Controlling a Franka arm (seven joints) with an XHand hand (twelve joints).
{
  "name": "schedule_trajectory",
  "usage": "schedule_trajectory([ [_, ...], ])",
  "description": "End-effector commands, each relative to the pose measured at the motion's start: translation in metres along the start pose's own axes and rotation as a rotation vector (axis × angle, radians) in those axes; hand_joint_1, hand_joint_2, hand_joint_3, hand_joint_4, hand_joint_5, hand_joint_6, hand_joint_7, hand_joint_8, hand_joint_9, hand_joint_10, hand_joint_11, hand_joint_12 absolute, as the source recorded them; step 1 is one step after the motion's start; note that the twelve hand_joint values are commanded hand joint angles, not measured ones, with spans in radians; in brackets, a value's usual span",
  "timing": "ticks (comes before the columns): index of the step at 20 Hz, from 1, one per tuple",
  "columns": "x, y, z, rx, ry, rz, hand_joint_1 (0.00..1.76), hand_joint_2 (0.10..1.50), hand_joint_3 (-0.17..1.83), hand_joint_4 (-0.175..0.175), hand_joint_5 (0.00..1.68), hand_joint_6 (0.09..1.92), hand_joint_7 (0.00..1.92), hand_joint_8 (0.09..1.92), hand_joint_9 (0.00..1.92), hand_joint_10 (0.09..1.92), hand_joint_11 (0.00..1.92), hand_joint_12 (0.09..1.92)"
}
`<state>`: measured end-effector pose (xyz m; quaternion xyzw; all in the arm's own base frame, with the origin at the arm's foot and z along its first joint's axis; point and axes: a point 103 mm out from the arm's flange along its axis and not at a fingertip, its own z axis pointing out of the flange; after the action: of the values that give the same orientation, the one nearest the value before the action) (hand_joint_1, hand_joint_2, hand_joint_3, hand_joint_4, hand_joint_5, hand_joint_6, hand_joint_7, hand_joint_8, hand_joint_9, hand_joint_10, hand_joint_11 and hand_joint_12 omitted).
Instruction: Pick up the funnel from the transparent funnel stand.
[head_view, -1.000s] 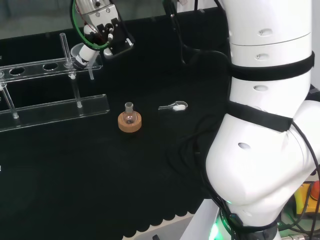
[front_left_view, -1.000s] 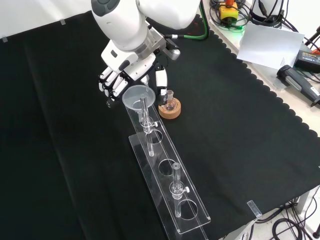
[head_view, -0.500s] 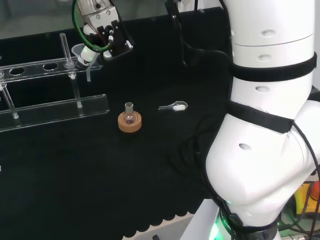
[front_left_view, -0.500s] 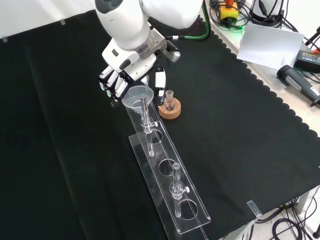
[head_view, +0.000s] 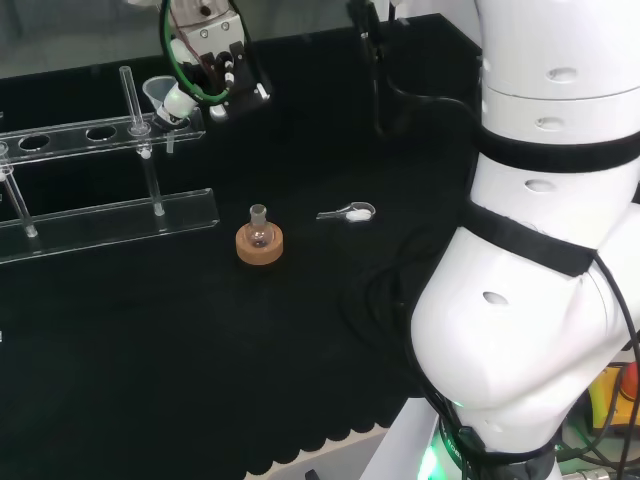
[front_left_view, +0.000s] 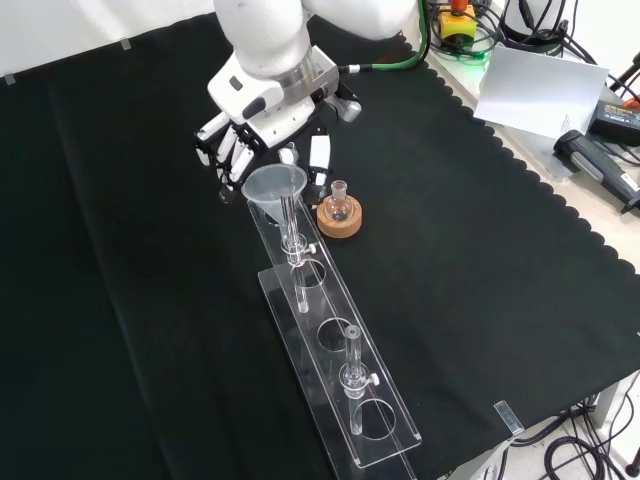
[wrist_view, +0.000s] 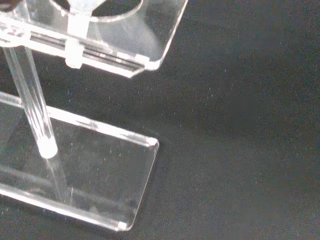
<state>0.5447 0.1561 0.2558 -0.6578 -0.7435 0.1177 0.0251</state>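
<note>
A clear funnel (head_view: 157, 94) (front_left_view: 274, 184) stands over the end hole of the transparent funnel stand (head_view: 85, 131) (front_left_view: 340, 345), its thin stem pointing down along the stand's post. The black and white hand (head_view: 213, 62) (front_left_view: 243, 143) is at the funnel's cone, with fingers (head_view: 176, 103) curled behind it and the thumb (front_left_view: 319, 158) on the other side. The wrist view looks down past the stand's upper shelf corner (wrist_view: 146, 44), a post (wrist_view: 31, 102) and the base plate (wrist_view: 107, 172).
A small round flask on a cork ring (head_view: 259, 241) (front_left_view: 339, 216) stands close to the stand's end. A white spoon (head_view: 348, 212) lies right of it in the head view. The arm's white links (head_view: 545, 250) rise at the right. Papers and devices (front_left_view: 545, 90) lie beyond the cloth's scalloped edge.
The hand has risen a little and drawn back from the stand's end. The funnel's cone has gone up slightly with it. Flask and spoon have not moved.
</note>
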Motion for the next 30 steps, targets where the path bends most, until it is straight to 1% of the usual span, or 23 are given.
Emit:
schedule_trajectory([
  [1,-0.011,-0.004,-0.016,-0.069,0.004,-0.004,0.76,0.77,0.08,0.041,0.82,0.12,1.11,0.29,0.73,0.45,0.00,1.32],
  [6,-0.024,-0.010,-0.041,-0.091,-0.068,-0.045,0.76,0.77,0.09,0.046,0.83,0.14,1.13,0.28,0.76,0.44,0.00,1.32],
  [10,-0.036,-0.018,-0.058,-0.092,-0.132,-0.079,0.77,0.76,0.09,0.053,0.85,0.16,1.15,0.28,0.77,0.42,0.00,1.31],
  [17,-0.050,-0.035,-0.081,-0.106,-0.180,-0.105,0.77,0.76,0.11,0.065,0.87,0.20,1.17,0.26,0.78,0.39,0.00,1.29],
  [21,-0.053,-0.042,-0.087,-0.110,-0.202,-0.114,0.77,0.73,0.16,0.069,0.85,0.28,1.19,0.22,0.80,0.36,0.00,1.29],
  [24,-0.053,-0.043,-0.088,-0.108,-0.200,-0.111,0.78,0.70,0.23,0.070,0.82,0.35,1.21,0.19,0.81,0.34,0.00,1.29],
  [26,-0.053,-0.043,-0.088,-0.102,-0.198,-0.103,0.78,0.69,0.26,0.071,0.81,0.39,1.21,0.18,0.81,0.33,0.00,1.29],
  [30,-0.055,-0.044,-0.086,-0.093,-0.197,-0.079,0.78,0.68,0.28,0.071,0.81,0.41,1.22,0.18,0.82,0.33,0.00,1.29],
])
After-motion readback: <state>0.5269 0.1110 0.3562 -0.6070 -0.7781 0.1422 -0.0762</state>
